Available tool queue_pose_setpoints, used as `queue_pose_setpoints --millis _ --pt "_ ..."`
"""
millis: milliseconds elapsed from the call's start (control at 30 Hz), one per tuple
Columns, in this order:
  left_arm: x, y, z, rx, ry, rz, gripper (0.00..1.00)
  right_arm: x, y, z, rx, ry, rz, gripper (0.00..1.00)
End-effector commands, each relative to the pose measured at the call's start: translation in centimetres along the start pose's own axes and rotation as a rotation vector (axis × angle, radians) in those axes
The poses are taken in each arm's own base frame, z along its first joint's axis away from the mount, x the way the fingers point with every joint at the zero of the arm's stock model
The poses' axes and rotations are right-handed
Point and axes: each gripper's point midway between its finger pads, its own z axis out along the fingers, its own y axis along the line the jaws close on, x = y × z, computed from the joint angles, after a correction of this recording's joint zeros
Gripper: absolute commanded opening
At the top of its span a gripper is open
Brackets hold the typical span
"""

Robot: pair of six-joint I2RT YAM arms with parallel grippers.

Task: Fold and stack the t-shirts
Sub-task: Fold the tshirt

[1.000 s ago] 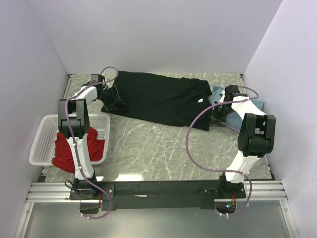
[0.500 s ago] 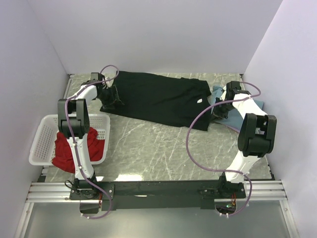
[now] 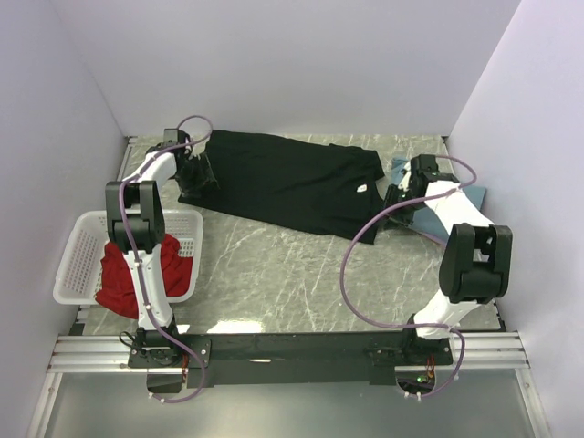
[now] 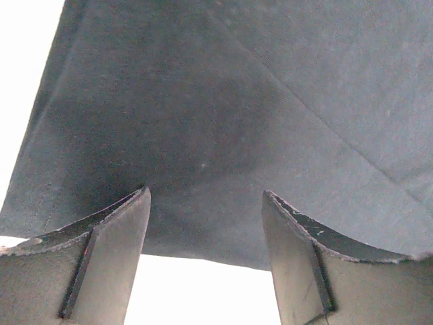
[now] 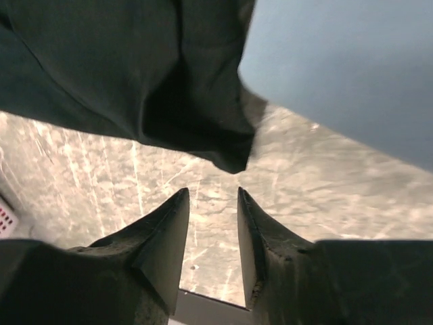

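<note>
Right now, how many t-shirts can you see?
3. A black t-shirt lies spread on the table, far side. A red t-shirt sits in the white basket at left. A dusty-blue t-shirt peeks out at far right. Others may be hidden.

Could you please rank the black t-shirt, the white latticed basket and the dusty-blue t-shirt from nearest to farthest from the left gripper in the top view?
From the left gripper:
1. Large black cloth t-shirt, right beside it, at the back.
2. White latticed plastic basket, at the left edge.
3. Dusty-blue cloth t-shirt, far right.
</note>
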Motion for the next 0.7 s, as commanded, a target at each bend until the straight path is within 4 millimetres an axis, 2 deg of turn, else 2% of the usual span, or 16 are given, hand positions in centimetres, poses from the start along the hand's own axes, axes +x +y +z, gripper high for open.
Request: queue_pose_setpoints --millis 0,100,200,333,467,667 --pt "-2.7 -1.8 -2.4 0.015 -0.101 -0.031 0.73 0.7 1.0 1.2 -0.039 0.021 0.008 0.43" --pt "-2.8 -3.4 -3.1 0.062 -0.12 -0.055 0.73 1.2 1.1 2.5 -0.001 0.044 -0.016 0.44" --pt "-2.3 -4.0 -3.1 0.105 -0.115 -0.1 0.74 2.0 1.3 3.8 0.024 0.077 -0.027 0.45" --pt "-0.7 -3.8 -1.5 0.131 -0.072 -0.172 0.74 2.5 0.5 5.1 0.086 0.099 -0.015 0.45" --pt "0.1 -3.8 0.0 0.148 -0.045 -0.212 0.74 3.1 -0.7 6.0 0.144 0.127 0.013 0.46" --pt "0.0 -3.2 1.8 0.132 -0.043 -0.24 0.74 3.4 -1.8 6.9 0.193 0.14 0.035 0.45"
